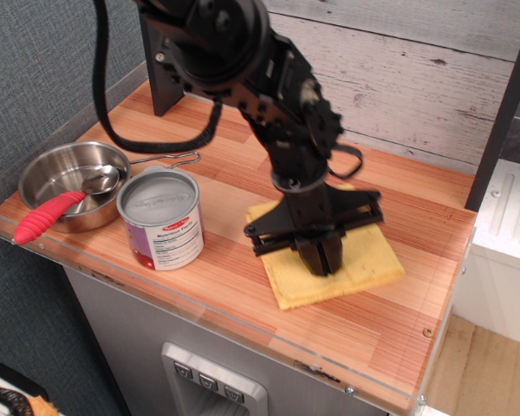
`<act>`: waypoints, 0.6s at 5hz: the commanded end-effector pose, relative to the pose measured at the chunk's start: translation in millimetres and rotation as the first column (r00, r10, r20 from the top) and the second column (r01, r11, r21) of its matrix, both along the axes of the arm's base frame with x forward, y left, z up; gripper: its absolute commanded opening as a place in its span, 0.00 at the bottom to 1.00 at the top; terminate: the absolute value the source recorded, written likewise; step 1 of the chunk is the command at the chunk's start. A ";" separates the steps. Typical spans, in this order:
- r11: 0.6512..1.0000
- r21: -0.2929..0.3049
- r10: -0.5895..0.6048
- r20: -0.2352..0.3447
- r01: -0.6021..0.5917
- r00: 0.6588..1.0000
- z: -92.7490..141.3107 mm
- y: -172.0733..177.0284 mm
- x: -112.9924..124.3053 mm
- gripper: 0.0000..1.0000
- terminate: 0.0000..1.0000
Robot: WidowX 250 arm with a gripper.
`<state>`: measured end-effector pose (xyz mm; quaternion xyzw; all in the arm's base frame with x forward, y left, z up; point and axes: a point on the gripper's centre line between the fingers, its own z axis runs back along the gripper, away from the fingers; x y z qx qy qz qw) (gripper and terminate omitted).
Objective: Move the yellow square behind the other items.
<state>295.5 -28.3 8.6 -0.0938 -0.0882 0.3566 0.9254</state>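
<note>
- At the far left, the steel saucepan [65, 184] sits near the counter's front edge, its wire handle pointing right
- A red-handled spoon [59, 208] lies in the pan, its handle sticking out over the front rim
- Just right of the pan stands the tin can [160, 218] with a purple-and-white label, close to the pan
- Right of the can, apart from it, the yellow square [329, 251] lies flat on the wooden counter [243, 165], roughly level with the can rather than behind it
- The gripper [319, 256] points straight down onto the middle of the sheet, fingers drawn close together; whether they pinch the cloth or only press on it, I cannot tell
- Judging by this layout, the task is unfinished: the sheet has yet to reach the open strip of counter behind the pan and can, toward the plank wall
</note>
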 end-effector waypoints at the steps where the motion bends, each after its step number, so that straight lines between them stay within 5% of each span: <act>1: 0.944 -0.112 0.318 0.042 -0.311 0.947 8.5 43.5 25.1 0.00 0.00; 3: 0.876 -0.137 0.471 0.028 -0.463 0.882 4.2 68.6 48.8 0.00 0.00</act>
